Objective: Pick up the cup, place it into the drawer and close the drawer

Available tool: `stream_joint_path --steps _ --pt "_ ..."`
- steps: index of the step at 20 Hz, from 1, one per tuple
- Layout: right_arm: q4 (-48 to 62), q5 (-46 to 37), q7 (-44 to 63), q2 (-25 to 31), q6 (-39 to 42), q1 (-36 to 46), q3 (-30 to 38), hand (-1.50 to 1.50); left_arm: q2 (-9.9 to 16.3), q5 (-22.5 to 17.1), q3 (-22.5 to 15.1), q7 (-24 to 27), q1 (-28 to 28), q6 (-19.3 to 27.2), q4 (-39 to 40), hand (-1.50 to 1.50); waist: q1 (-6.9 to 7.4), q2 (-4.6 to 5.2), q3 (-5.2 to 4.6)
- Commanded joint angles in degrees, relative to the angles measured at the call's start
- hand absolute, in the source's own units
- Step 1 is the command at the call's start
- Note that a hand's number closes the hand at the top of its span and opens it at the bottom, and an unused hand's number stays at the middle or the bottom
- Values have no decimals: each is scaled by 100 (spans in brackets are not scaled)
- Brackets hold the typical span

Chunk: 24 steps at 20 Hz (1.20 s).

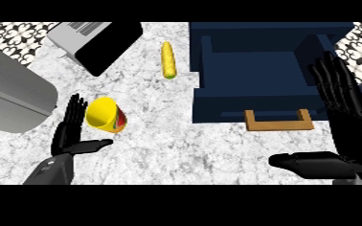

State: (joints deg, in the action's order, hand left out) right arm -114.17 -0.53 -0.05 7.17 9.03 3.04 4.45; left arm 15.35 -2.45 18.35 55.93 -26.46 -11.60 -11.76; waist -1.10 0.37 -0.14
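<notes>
A yellow cup [105, 115] with a red and green band stands upright on the marble counter at the left, its mouth facing up. My left hand [69, 131] stands open right beside its mouth, fingers straight up, thumb pointing right beneath the cup. The dark blue drawer [212, 81] is pulled open at the right, with a wooden handle [278, 122] on its front. My right hand [338, 119] is open over the drawer's right side, fingers straight up, thumb pointing left below the handle.
A corn cob [168, 60] lies on the counter between the cup and the drawer. A grey and black appliance [96, 40] stands at the back left. A grey rounded object [21, 98] fills the left edge.
</notes>
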Motion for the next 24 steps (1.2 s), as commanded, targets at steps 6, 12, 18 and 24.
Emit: stream_joint_path --steps 6,12,18,24 --pt "79 -72 234 -119 -124 332 -116 -150 -191 -5 8 494 -83 -320 140 -150 12 2 -2" --pt "-97 -153 125 -216 -105 -68 -235 -150 -214 -56 -3 360 -208 -894 93 -150 -3 0 -2" --pt "307 159 -206 -4 126 -2 149 -150 -413 -162 43 284 -452 -1161 6 -150 -61 26 -7" --pt "164 224 -141 82 267 -86 127 -150 -361 -226 -15 213 -356 -2003 -68 150 -108 20 -11"
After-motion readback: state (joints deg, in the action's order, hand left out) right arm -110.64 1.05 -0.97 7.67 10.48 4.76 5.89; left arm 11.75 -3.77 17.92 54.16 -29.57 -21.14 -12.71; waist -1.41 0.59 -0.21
